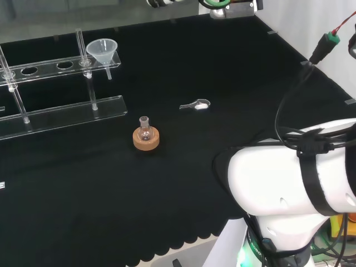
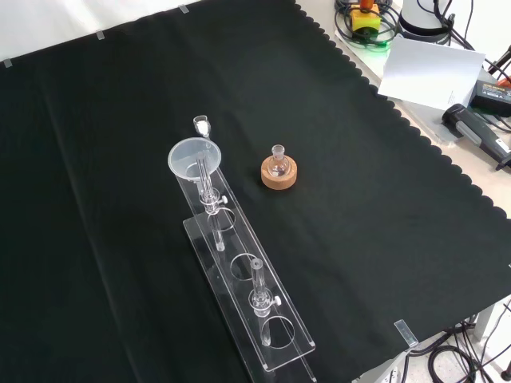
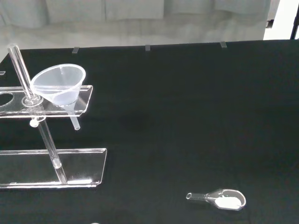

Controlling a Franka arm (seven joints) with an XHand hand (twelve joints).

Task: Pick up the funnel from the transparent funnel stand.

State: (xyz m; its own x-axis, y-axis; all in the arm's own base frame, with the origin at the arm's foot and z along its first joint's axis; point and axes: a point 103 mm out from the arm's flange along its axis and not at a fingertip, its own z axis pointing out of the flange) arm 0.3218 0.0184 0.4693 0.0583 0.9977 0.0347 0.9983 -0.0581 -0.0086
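One funnel [image 1: 102, 52] sitting in the end hole of the transparent funnel stand [image 1: 61, 111]; hand's fingers cannot be told.

Head view: a flask on a cork ring [image 1: 146, 138] is standing at the funnel's five o'clock, a small scoop [image 1: 196, 104] at four. Front view: the funnel [image 2: 193, 158] is sitting at the stand's [image 2: 239, 279] eleven o'clock end. Wrist view: the funnel [image 3: 59, 86] is tilting, white-filled scoop [image 3: 222, 199] lying at its four o'clock.

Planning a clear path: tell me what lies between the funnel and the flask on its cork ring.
Only bare black cloth separates the funnel from the flask, per the front view.
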